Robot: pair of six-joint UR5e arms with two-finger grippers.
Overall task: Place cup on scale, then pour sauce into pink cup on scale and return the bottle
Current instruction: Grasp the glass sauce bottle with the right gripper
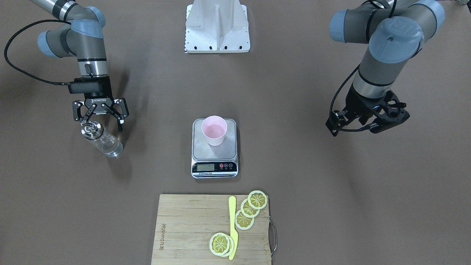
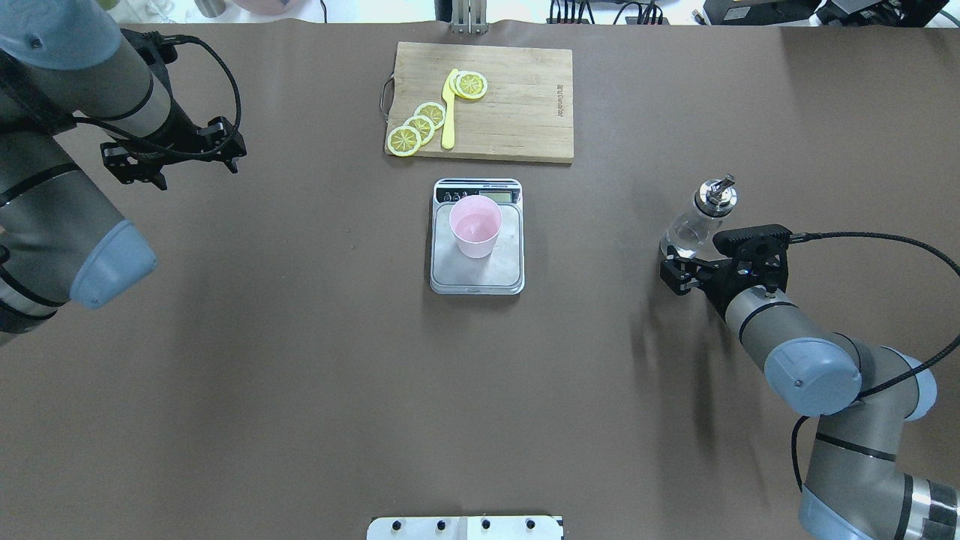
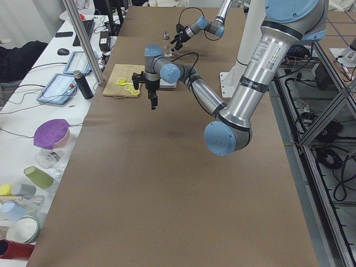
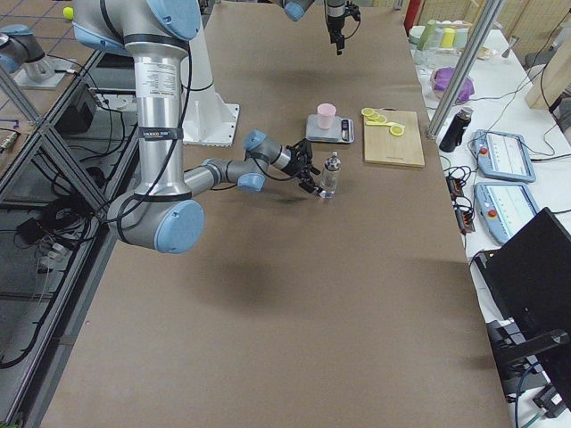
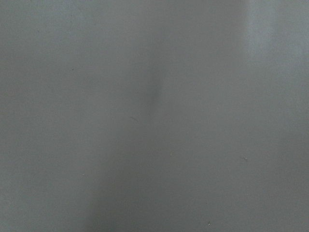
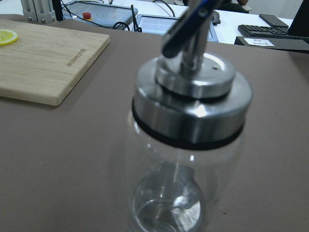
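Board (image 2: 517, 105) w/ lemon slices (image 2: 420, 124) & knife (image 2: 448, 112) is set beyond scale (image 2: 480, 274). Cup (image 2: 475, 227) is stood on scale, mid-desk (image 2: 300, 337). Bottle (image 2: 694, 225) is stood upright on the desk, just ahead of R pincer (image 1: 101, 125), which is spread wide, nothing gripped. L pincer (image 1: 386, 117) is hung well apart; it's spread wide too.

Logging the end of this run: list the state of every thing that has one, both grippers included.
cup: upright on the scale, seems to hold a little liquid.
scale: flat on the table, display too small to read.
bottle: upright on the table, capped, not clamped.
sauce: low in the bottle.
right gripper: open, close at the bottle.
left gripper: looks open, empty, away from everything.
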